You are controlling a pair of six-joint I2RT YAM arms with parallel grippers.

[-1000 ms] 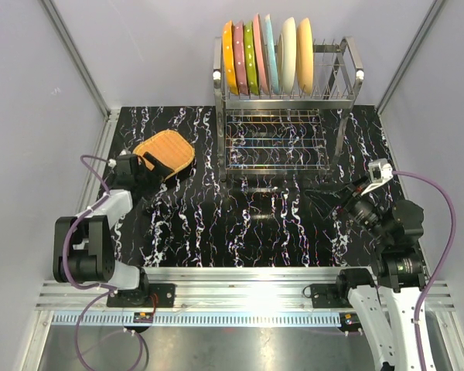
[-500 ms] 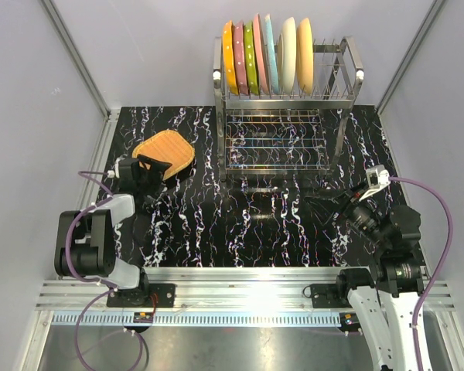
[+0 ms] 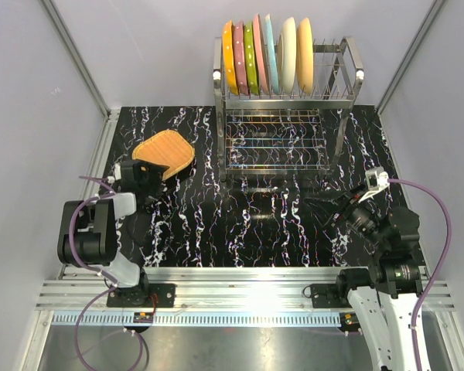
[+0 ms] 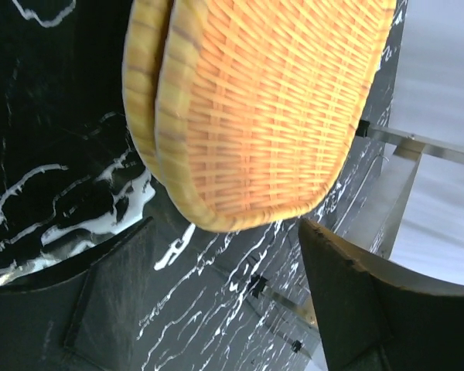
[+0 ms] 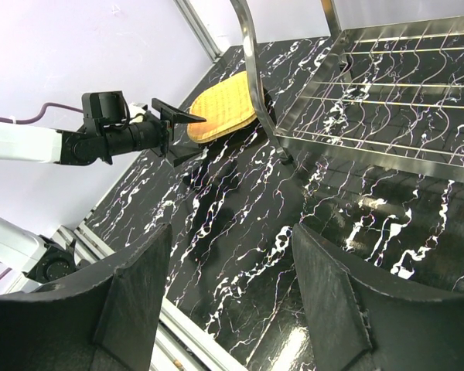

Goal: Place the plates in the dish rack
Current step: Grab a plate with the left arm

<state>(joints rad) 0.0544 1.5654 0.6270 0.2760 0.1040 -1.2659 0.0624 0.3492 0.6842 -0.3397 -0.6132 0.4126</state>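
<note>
Several plates (image 3: 267, 58) in orange, pink, green, blue and cream stand upright on the upper tier of the steel dish rack (image 3: 217, 100) at the back. Two tan woven plates (image 3: 166, 151) lie stacked flat on the table at the left and fill the top of the left wrist view (image 4: 255, 116). My left gripper (image 3: 149, 170) is open at their near rim, and the plate edge sits just ahead of its fingertips (image 4: 348, 278) with nothing between them. My right gripper (image 3: 322, 206) is open and empty above the table, in front of the rack.
The rack's lower tier (image 5: 371, 100) is bare wire. In the right wrist view, the tan plates (image 5: 220, 108) lie beside the rack's left post, with the left gripper (image 5: 182, 130) against them. Metal rails (image 3: 240, 297) run along the near table edge, and grey walls enclose the sides.
My left gripper has drawn back slightly toward the near left of the tan plates, and its jaws have narrowed a little. The right gripper has sunk slightly toward the near edge.
</note>
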